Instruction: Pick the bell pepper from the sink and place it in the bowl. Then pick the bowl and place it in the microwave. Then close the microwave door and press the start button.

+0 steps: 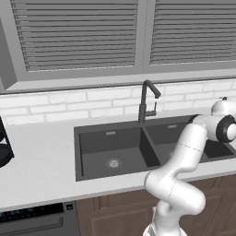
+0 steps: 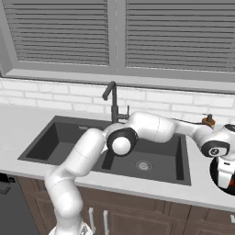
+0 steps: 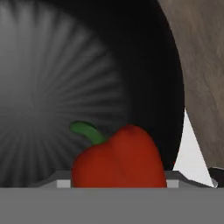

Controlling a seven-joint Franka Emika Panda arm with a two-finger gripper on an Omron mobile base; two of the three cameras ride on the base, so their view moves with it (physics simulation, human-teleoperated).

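**Pepper hangs over the bowl, release next**

From the hand camera I see the bell pepper (image 3: 119, 158) clamped between the gripper's (image 3: 119, 183) fingers, red body low in the frame, green stem tilted up and left, with the black bowl (image 3: 52, 87) spread directly beneath it. In the right base view my arm reaches past the sink (image 2: 59, 137) toward the counter's right end. I judge the pepper sits near the bowl's edge rather than its centre, so I would ease lower and slightly inward before opening, letting it settle without rolling over the rim.
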